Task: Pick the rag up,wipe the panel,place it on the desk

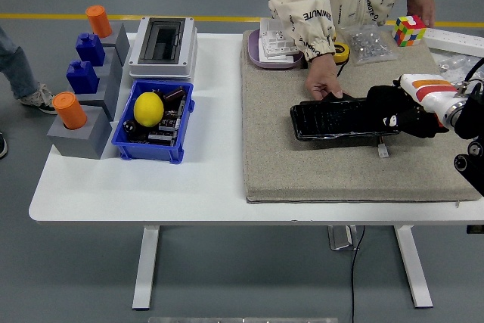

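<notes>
I see the white tabletop (151, 187) with its near edge at the bottom, and a tan felt mat (318, 172) covering its right half. A small white connector (383, 150) lies on the mat just on the near side of my right hand's fingers (386, 107).

My right hand (397, 110) comes in from the right edge, black-gloved with a white and orange wrist behind it. It rests on the right end of the black panel (333, 117), which lies flat on the mat and stretches away to the left of the fingers. The fingers look curled down onto something dark bunched beneath them, but black on black I cannot tell whether that is the rag or how firmly they close, so I leave the grip unjudged. I cannot pick out the rag as a separate thing.

Beyond the panel's left end, a person's hand (323, 81) presses on its far edge, well to the left of my fingers. The person stands at the far side in a cream printed sleeve (302, 5).

Far beyond my fingers sit a colour cube (409, 29), a clear bag of small parts (370, 43) and a yellow disc (341, 51).

Far to the left of the fingers are a blue bin (151, 149) holding a lemon (148, 108), a grey-white box (162, 47), and grey blocks with blue and orange pegs (79, 104).

My left hand is out of view.
</notes>
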`<state>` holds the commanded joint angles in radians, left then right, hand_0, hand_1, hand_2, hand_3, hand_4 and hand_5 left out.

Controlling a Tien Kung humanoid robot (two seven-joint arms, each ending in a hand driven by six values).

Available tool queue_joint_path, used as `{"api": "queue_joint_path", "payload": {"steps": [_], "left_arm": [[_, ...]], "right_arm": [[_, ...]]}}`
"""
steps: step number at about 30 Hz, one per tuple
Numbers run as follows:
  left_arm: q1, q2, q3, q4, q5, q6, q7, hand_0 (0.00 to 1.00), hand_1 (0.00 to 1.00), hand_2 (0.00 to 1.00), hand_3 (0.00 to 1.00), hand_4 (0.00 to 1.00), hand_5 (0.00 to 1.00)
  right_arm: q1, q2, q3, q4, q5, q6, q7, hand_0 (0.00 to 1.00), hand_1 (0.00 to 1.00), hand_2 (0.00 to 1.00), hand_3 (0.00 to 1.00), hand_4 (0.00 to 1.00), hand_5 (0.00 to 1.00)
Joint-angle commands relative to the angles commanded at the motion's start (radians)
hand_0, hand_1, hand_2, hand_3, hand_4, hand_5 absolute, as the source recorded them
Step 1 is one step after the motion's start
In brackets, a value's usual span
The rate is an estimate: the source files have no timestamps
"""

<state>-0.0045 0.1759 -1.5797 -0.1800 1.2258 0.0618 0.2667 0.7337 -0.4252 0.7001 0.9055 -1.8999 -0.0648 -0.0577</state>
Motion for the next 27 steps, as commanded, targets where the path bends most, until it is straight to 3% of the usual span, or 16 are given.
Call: {"api": "queue_joint_path", "payload": {"steps": [27], "left_arm": [[-0.012, 0.006, 0.007, 0.000, 0.008, -0.002, 0.002, 0.650, 0.698, 0.747, 0.566, 0.601, 0.480]], "right_arm": [[0.065, 0.183, -0.131, 0.004, 0.027, -0.004, -0.009, 0.305, 0.452, 0.496, 0.496, 0.768, 0.227]]}}
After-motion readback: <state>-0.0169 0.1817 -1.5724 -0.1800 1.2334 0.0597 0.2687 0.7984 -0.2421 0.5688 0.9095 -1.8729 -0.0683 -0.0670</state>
